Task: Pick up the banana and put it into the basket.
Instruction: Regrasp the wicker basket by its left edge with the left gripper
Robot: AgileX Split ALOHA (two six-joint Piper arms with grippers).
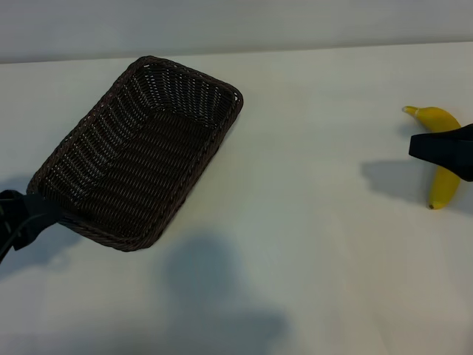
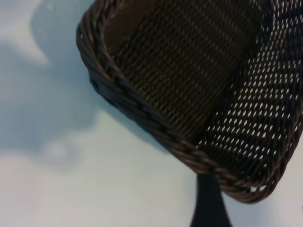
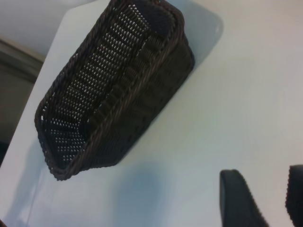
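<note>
Nearest, the left claw (image 1: 29, 214) sits at the basket (image 1: 140, 155) corner, grip indeterminate; the half-open, empty right claw (image 1: 443, 151) should be lowered squarely over the banana (image 1: 442, 148) on the bench (image 1: 318, 244).

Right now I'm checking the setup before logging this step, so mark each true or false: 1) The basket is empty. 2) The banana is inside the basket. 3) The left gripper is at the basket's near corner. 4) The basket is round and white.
1) True: the basket holds nothing.
2) False: the banana lies on the table, far to the basket's right, partly behind the right gripper.
3) True: the left gripper is at the basket's lower-left corner in the exterior view.
4) False: it is rectangular, dark brown wicker.
</note>
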